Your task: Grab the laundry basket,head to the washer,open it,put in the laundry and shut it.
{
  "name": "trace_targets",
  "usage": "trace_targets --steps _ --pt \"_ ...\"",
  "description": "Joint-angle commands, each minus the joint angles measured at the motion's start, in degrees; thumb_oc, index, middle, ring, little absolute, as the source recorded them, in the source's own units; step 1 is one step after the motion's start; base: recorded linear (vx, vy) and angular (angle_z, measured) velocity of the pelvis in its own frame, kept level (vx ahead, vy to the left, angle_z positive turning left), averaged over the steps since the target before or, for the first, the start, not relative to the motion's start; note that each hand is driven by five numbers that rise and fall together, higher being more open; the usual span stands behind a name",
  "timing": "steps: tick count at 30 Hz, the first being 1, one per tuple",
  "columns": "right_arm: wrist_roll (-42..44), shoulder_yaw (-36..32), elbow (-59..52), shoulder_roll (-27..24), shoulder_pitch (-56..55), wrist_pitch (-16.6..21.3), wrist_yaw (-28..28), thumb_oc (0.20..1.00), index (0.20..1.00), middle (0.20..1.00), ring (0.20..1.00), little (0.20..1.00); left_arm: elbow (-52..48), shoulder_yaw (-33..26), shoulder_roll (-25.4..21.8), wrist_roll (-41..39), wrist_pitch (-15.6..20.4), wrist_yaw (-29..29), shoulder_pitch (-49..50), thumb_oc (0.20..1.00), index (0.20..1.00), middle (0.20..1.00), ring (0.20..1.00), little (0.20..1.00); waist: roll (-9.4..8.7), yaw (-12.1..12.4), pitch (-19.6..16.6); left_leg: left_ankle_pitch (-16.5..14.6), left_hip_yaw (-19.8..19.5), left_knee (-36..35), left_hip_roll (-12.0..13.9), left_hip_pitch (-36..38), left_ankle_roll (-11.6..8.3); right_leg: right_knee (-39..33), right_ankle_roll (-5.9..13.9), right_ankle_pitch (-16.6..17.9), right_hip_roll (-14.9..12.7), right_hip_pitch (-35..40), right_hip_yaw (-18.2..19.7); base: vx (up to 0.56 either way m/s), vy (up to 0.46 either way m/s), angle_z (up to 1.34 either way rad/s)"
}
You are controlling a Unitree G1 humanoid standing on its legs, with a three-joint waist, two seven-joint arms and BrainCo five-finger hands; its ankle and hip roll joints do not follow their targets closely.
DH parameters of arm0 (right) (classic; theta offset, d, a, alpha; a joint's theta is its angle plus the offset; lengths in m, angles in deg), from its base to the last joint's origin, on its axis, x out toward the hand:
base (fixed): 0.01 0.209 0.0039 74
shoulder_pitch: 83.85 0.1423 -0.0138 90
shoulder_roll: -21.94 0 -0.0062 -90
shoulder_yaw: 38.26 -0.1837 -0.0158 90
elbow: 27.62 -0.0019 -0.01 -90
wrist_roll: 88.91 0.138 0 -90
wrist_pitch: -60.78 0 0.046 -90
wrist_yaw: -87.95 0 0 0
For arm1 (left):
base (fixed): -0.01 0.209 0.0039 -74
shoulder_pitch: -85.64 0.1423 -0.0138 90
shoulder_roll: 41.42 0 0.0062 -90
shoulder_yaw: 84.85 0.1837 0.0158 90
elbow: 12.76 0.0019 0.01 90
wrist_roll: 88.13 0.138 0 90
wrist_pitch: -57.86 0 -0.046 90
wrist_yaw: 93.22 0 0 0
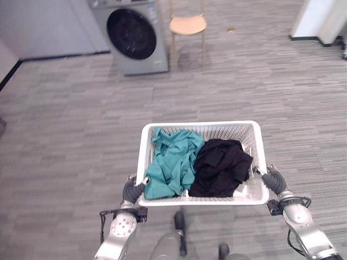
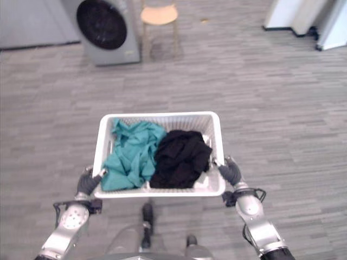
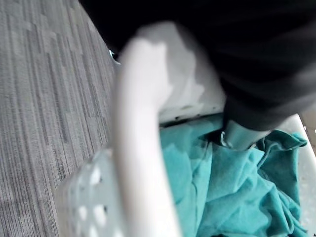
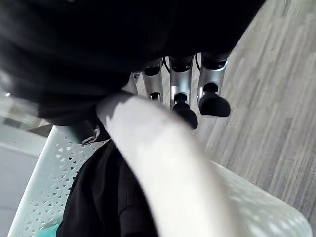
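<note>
Basket (image 1: 255,130) with teal (image 1: 171,162), black garments (image 1: 219,165)

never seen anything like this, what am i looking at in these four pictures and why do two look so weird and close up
This is a humanoid robot carrying laundry. Two pictures come from cameras on its head, looking down. Its left hand and right hand grip the side rims of a white laundry basket held above the grey floor. Inside lie a teal garment and a black garment. Ahead stands a grey washer, door closed, beside a wooden chair. The two close-up pictures come from cameras on its wrists, so the basket rim looms large there.
</note>
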Motion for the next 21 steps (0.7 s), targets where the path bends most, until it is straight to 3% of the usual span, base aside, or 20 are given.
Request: trace_targets --steps 1,4,5,8,11,12,13,15,16,20,21 --pt "4.39 -1.81 -5.01 0.77 5.94 7.25 0.69 0.200 0.200 0.200 0.200 0.200 -5.23 0.02 -0.37 -1.24 5.12 -3.28 -1.27 0.200 0.200 0.200 0.200 0.200 -0.31 3.30 -1.55 -8.54 -1.97 1.49 0.91 4.99 -5.24 4.23 -1.03 -0.77 4.46 -7.40 -1.24 0.29 0.077 -0.27" --pt "3.77 -1.12 -4.63 1.93 6.12 7.01 1.17 0.200 0.200 0.200 0.200 0.200 -5.00 0.32 -0.82 -1.48 5.06 -3.28 -0.75 0.200 0.200 0.200 0.200 0.200 -0.77 3.86 -2.96 -10.41 -2.02 0.30 -0.29 8.61 -3.37 9.47 0.06 -2.61 3.90 -7.11 -0.15 0.33 0.149 -0.32" --pt "3.83 -0.92 -4.79 2.31 6.12 7.06 1.67 0.200 0.200 0.200 0.200 0.200 -5.33 0.58 -1.68 -1.40 4.88 -3.23 -1.33 0.200 0.200 0.200 0.200 0.200 -0.81 3.49 -2.66 -11.63 -1.93 -0.02 -0.32 10.05 -2.17 17.21 1.80 -1.78 3.72 -10.03 0.82 0.34 0.194 -0.59" --pt "3.53 -0.56 -4.88 3.03 6.04 6.92 2.06 0.200 0.200 0.200 0.200 0.200 -5.59 0.35 -2.35 -1.33 4.86 -2.76 -2.03 0.200 0.200 0.200 0.200 0.200 -1.02 3.01 -1.80 -13.77 -1.17 0.75 -0.34 11.46 -0.95 25.18 3.97 0.72 2.49 -15.65 0.61 0.17 0.074 -0.36" --pt "3.95 -0.32 -4.80 3.42 6.10 6.78 2.40 0.200 0.200 0.200 0.200 0.200 -5.90 0.08 -2.43 -1.62 4.89 -2.39 -2.20 0.200 0.200 0.200 0.200 0.200 -0.88 2.70 -1.35 -15.02 -0.60 0.39 -0.29 12.94 -0.78 23.89 3.56 1.00 1.44 -19.16 -1.38 0.16 -0.001 -0.29" --pt "4.23 -0.34 -4.84 3.37 6.39 6.66 2.30 0.200 0.200 0.200 0.200 0.200 -6.09 -0.39 -2.40 -1.65 4.88 -2.20 -2.14 0.200 0.200 0.200 0.200 0.200 -0.63 2.22 -1.06 -16.21 -0.37 -0.42 -0.17 14.83 -0.94 19.06 3.15 1.82 0.45 -21.25 -3.73 0.25 -0.029 -0.23" --pt "4.23 -0.33 -4.85 3.36 6.39 6.65 2.30 0.200 0.200 0.200 0.200 0.200 -6.10 -0.39 -2.39 -1.65 4.88 -2.20 -2.14 0.200 0.200 0.200 0.200 0.200 -0.60 2.19 -1.03 -16.22 -0.40 -0.43 -0.15 14.87 -0.95 19.00 3.14 1.85 0.47 -21.17 -3.77 0.30 -0.059 -0.24" --pt "4.93 -0.42 -4.70 3.35 6.57 6.51 2.39 0.200 0.200 0.200 0.200 0.200 -5.69 -0.99 -2.03 -1.62 5.04 -2.08 -2.08 0.200 0.200 0.200 0.200 0.200 -0.39 1.67 -0.68 -17.37 -0.56 -1.02 -0.13 17.17 -1.61 11.87 3.39 3.77 -0.59 -23.13 -4.84 0.35 -0.099 -0.18" --pt "4.96 -0.78 -4.57 3.31 6.37 6.41 2.31 0.200 0.200 0.200 0.200 0.200 -4.89 -1.63 -1.66 -1.67 5.38 -1.98 -2.17 0.200 0.200 0.200 0.200 0.200 -0.13 1.16 -0.39 -18.02 -1.48 -1.62 0.34 19.05 -2.60 7.23 4.19 5.21 -1.76 -25.03 -4.35 0.48 -0.175 0.02" --pt "4.96 -2.08 -5.75 3.31 4.68 6.79 2.78 0.200 0.200 0.200 0.200 0.200 -4.45 -1.61 -1.24 -1.58 6.16 -2.25 -2.17 0.200 0.200 0.200 0.200 0.200 -0.58 0.22 -0.79 -20.51 -3.64 -1.53 0.56 22.18 -3.49 6.60 4.56 7.28 -2.40 -24.50 -1.14 0.41 -0.182 0.39" --pt "4.77 -2.26 -5.20 2.75 4.35 7.04 2.69 0.200 0.200 0.200 0.200 0.200 -4.18 -1.28 -0.39 -1.75 6.38 -2.16 -1.60 0.200 0.200 0.200 0.200 0.200 0.14 -0.32 -2.08 -19.87 -4.70 0.60 2.31 22.88 -4.87 8.55 3.33 7.58 -1.61 -24.04 -1.12 0.67 -0.378 1.26"
